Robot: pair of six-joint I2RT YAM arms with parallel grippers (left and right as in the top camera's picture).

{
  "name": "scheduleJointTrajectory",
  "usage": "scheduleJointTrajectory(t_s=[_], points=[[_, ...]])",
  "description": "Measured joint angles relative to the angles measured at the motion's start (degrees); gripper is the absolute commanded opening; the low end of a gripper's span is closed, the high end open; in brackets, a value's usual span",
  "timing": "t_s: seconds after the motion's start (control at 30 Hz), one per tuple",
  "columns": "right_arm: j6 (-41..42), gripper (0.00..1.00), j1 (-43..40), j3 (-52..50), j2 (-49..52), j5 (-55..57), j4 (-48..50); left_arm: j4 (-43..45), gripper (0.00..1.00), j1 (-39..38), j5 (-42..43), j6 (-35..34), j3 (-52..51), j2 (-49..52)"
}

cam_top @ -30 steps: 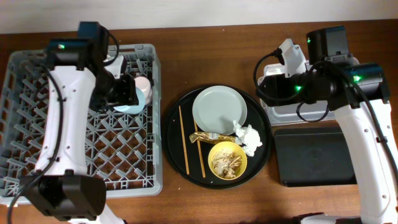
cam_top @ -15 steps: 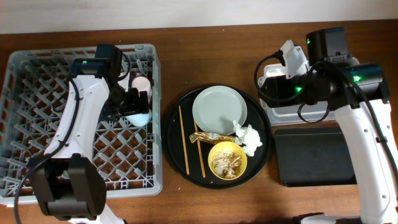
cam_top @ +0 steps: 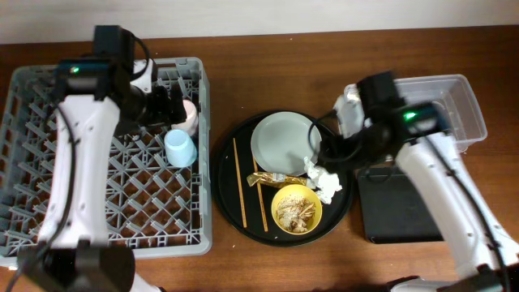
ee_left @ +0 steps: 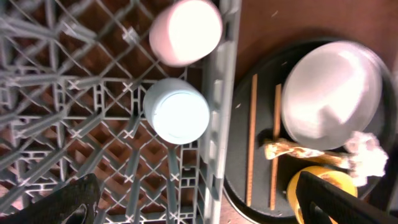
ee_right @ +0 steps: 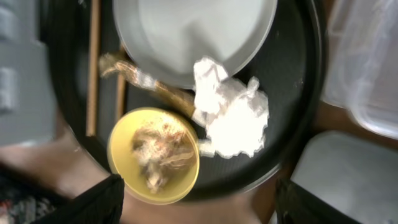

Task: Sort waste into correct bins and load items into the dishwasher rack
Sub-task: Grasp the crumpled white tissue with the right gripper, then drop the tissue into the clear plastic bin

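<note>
The grey dishwasher rack (cam_top: 49, 195) holds the pink cup (cam_top: 189, 115) and the light-blue cup (cam_top: 180, 148), both upside down near its right wall; both show in the left wrist view, pink cup (ee_left: 185, 32) and light-blue cup (ee_left: 177, 111). My left gripper (cam_top: 165, 109) (ee_left: 199, 208) is open and empty above them. My right gripper (cam_top: 326, 148) (ee_right: 202, 208) is open and empty over the round tray, above the white napkin (cam_top: 325, 181) (ee_right: 235, 115). The gold wrapper (cam_top: 272, 178), grey-white plate (cam_top: 284, 139), two chopsticks (cam_top: 240, 180) and yellow bowl (cam_top: 297, 209) with food scraps (ee_right: 158, 152) lie there.
The round black tray (cam_top: 224, 182) sits at centre. The clear tub (cam_top: 458, 105) stands at the back right, the shallow black tray (cam_top: 403, 204) in front of it. The rack wall (ee_left: 217, 124) runs between the cups and the round tray.
My left gripper let go of the light-blue cup in the rack and drew back. My right arm came down from over the clear tub to over the round tray.
</note>
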Motion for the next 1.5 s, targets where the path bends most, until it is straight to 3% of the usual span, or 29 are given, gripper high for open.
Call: scheduleJointTrajectory(t_s=[0.27, 0.53, 0.73, 0.83, 0.97, 1.07, 1.1, 1.13, 1.3, 1.5], points=[[0.31, 0.77, 3.61, -15.15, 0.11, 3.08, 16.52, -1.55, 0.99, 0.00, 0.07, 0.00, 1.38, -12.48], [0.37, 0.76, 3.61, -25.81, 0.11, 4.15, 29.68, -3.32, 1.00, 0.00, 0.07, 0.00, 1.53, -12.63], [0.52, 0.65, 3.58, -32.24, 0.11, 4.57, 39.60, -3.41, 0.99, 0.00, 0.07, 0.00, 1.53, -12.63], [0.50, 0.65, 3.61, -32.76, 0.11, 4.85, 40.11, -3.41, 0.99, 0.00, 0.07, 0.00, 1.53, -12.63], [0.59, 0.52, 3.58, -32.76, 0.13, 5.42, 40.33, -3.41, 0.99, 0.00, 0.07, 0.00, 1.53, -12.63], [0.72, 0.26, 3.58, -32.76, 0.79, 5.88, 40.70, -3.41, 0.99, 0.00, 0.07, 0.00, 1.53, -12.63], [0.68, 0.09, 3.58, -32.76, 1.40, 6.23, 40.85, -3.41, 0.99, 0.00, 0.07, 0.00, 1.53, -12.63], [0.52, 0.04, 3.58, -32.76, 1.84, 6.49, 40.98, -3.41, 0.99, 0.00, 0.07, 0.00, 1.53, -12.63], [0.52, 0.04, 3.58, -29.77, 1.77, 6.73, 35.23, -3.41, 0.99, 0.00, 0.07, 0.00, 1.53, -12.63], [0.52, 0.04, 3.58, -9.35, -2.01, 8.00, 24.35, -3.41, 0.99, 0.00, 0.07, 0.00, 1.53, -12.63]])
